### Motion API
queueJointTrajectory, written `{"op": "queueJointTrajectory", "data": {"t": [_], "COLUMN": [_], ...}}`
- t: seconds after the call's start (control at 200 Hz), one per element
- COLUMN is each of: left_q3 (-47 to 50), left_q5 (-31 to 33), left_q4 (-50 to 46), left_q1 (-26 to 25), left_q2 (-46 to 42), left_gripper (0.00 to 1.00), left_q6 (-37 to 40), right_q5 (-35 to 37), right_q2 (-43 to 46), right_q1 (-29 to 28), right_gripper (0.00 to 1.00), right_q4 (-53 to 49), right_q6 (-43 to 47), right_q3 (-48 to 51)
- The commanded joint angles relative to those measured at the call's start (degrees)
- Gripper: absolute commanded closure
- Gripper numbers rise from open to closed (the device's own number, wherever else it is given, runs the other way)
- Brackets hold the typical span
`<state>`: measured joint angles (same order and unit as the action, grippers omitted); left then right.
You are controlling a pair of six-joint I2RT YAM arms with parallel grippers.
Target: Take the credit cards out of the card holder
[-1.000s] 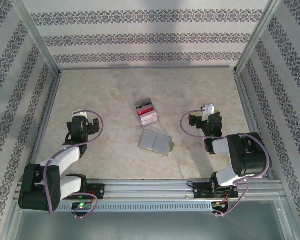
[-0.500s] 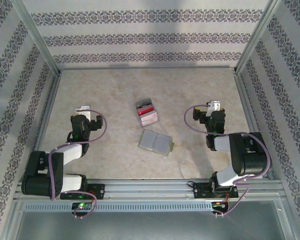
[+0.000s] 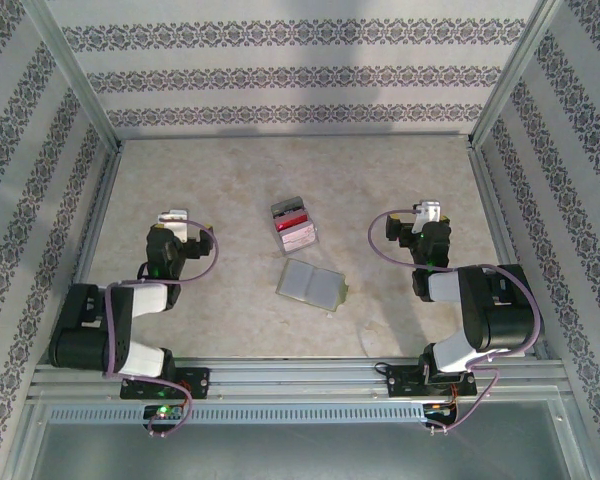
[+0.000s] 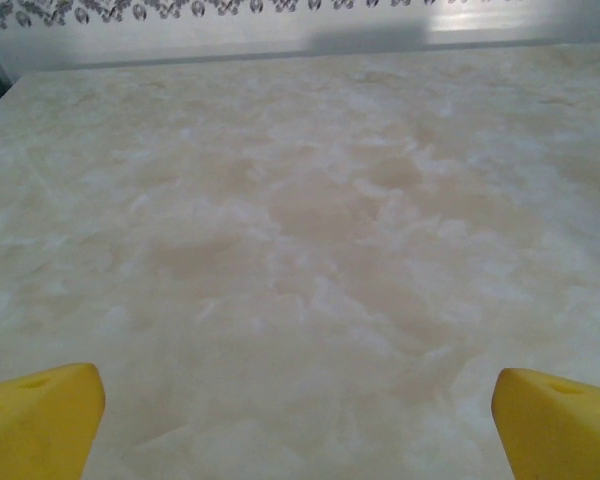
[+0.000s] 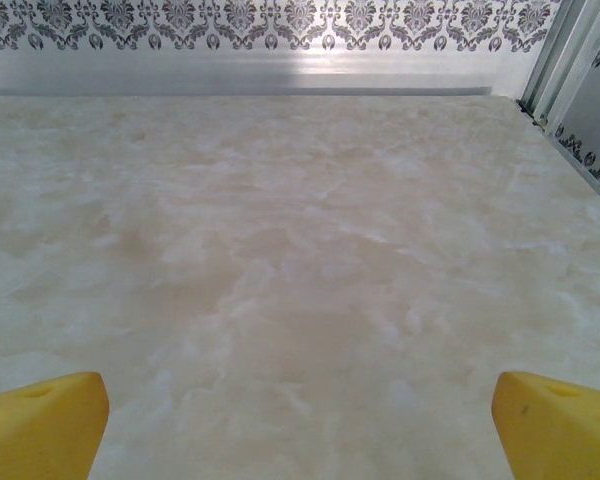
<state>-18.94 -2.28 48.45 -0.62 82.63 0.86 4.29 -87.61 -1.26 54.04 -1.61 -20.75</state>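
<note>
Flat olive-green folding card holder open on beige marbled worktop, L hand & R hand spread wide, empty

Marbled beige table takes up the centre of the top view. A small grey, red and white stack sits just above frame centre, slightly skewed. Striped patterned wallpaper covers the back and side walls. A metal post slants at upper left. A metal rail crosses the lower frame.
</note>
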Motion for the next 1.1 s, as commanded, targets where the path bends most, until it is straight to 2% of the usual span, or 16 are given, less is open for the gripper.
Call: {"op": "queueJointTrajectory", "data": {"t": [0.0,0.09,0.16,0.235,0.325,0.395,1.094], "left_q3": [2.18,4.0,3.47,1.67,-4.02,-3.23,-3.25], "left_q5": [-2.87,-3.16,-2.34,-2.13,1.2,1.19,1.49], "left_q4": [13.34,22.47,17.39,16.51,4.08,6.55,5.96], "left_q1": [0.8,0.8,0.8,0.8,0.89,0.99,0.97], "left_q2": [5.07,10.24,7.92,9.31,8.35,8.78,8.61], "left_gripper": [0.0,0.01,0.01,0.01,0.01,0.01,0.0], "left_q6": [0.23,0.53,0.01,0.11,-0.94,-1.03,-1.04], "right_q5": [0.82,0.86,0.83,0.81,0.89,0.87,0.83], "right_q2": [0.16,0.14,0.16,0.12,0.16,0.16,0.07], "right_q1": [0.03,0.03,0.03,0.03,0.03,0.03,0.04], "right_gripper": [0.02,0.02,0.02,0.02,0.02,0.02,0.02], "right_q4": [0.67,0.63,0.56,0.67,0.6,0.55,0.46], "right_q6": [-0.86,-0.87,-0.92,-0.91,-0.88,-0.85,-0.86], "right_q3": [-0.52,-0.52,-0.52,-0.52,-0.52,-0.52,-0.61]}}
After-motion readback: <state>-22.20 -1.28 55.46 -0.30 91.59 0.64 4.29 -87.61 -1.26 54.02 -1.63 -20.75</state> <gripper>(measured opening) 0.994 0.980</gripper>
